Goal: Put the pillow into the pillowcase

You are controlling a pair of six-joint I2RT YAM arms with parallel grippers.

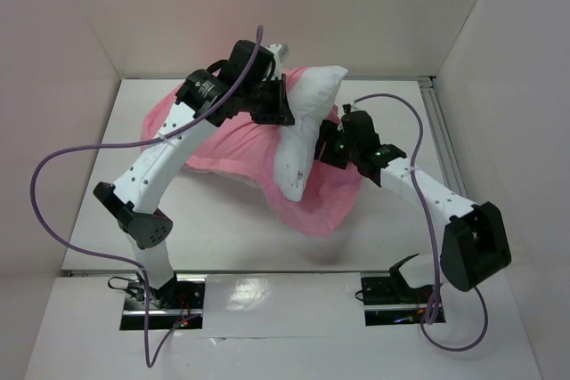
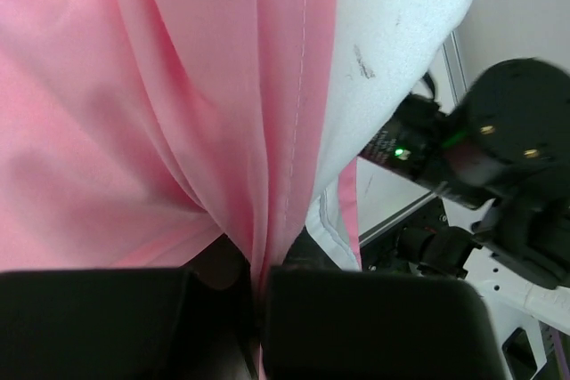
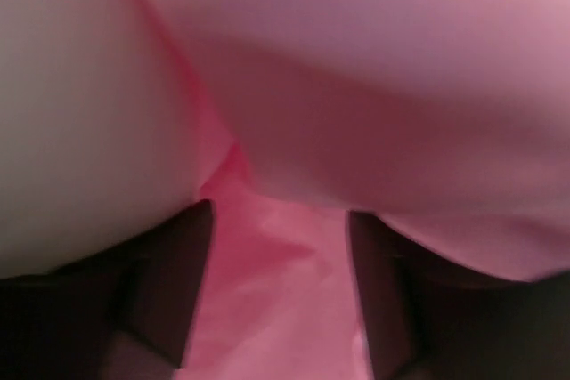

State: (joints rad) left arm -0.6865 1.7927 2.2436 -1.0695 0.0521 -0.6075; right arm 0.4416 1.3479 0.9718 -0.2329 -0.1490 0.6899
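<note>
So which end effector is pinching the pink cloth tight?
The left end effector, shut on the pillowcase; the right end effector is open.

pillow (image 1: 307,131) and bunched pillowcase (image 1: 223,144) hogging the middle of the surface (image 1: 107,229), left arm (image 1: 156,166) arching over them, right hand (image 3: 280,220) buried in cloth on all sides, free room along the near edge and down the right side, walls (image 1: 71,24) boxing in three sides, purple cable (image 1: 40,211) looping over the left strip
</note>
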